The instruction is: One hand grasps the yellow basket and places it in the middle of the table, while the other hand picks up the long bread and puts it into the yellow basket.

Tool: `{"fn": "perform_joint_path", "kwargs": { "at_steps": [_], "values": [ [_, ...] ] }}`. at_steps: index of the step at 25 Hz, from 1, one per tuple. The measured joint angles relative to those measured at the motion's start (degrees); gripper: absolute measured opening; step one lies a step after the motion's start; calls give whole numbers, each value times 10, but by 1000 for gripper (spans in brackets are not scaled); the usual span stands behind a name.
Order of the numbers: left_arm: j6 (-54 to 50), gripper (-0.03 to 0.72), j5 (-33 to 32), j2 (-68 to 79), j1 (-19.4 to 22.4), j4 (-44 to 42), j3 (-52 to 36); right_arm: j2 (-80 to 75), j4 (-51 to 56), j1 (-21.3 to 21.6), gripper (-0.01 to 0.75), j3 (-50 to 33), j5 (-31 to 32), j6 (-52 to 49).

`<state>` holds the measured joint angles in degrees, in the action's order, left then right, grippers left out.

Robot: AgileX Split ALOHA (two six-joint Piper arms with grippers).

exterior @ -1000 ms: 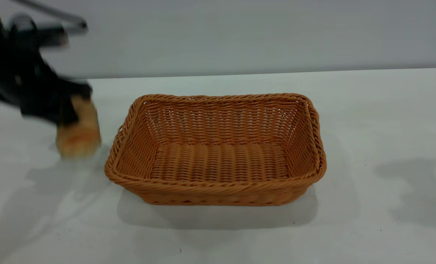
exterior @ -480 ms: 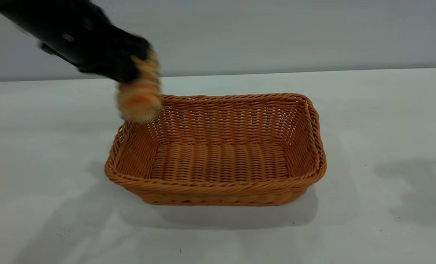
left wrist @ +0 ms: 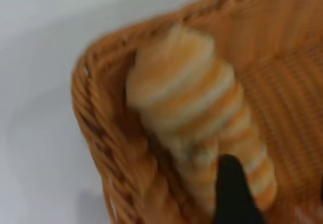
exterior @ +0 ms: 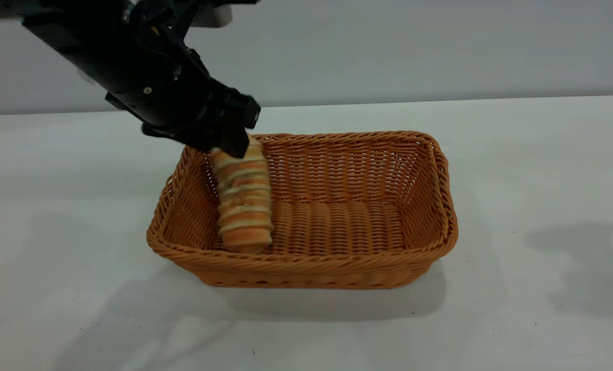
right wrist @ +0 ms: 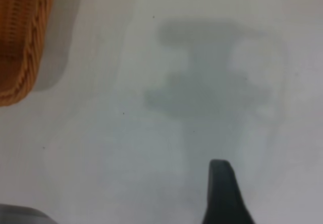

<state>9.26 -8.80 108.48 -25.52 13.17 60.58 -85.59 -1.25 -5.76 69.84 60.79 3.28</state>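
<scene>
Long bread (exterior: 244,198) released by left hand (exterior: 229,139), inside yellow basket (exterior: 388,263)

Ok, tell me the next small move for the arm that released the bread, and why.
Probably lift the open left gripper away. The bread already stands inside the basket at its left end, lower end at or near the woven floor, upper end no longer pinched. The right gripper hangs over bare table.

place: lab-like test bench | evidence: bare white table (exterior: 517,170); plain grey wall (exterior: 414,46); black robot arm (exterior: 105,56)
</scene>
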Motion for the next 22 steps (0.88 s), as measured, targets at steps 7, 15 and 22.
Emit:
{"fn": "perform_joint_path", "kwargs": {
  "at_steps": [7, 15, 22],
  "values": [
    [-29, 576, -326, -83, 40, -115, 125, 38, -17, 0, 509, 0, 31, -2],
    [-106, 516, -548, -252, 97, -241, 157, 169, -7, 0, 509, -41, 65, -6],
    [-124, 514, -581, -369, 111, -259, 147, 316, 2, 0, 509, -165, 72, -8]
  ]
}}
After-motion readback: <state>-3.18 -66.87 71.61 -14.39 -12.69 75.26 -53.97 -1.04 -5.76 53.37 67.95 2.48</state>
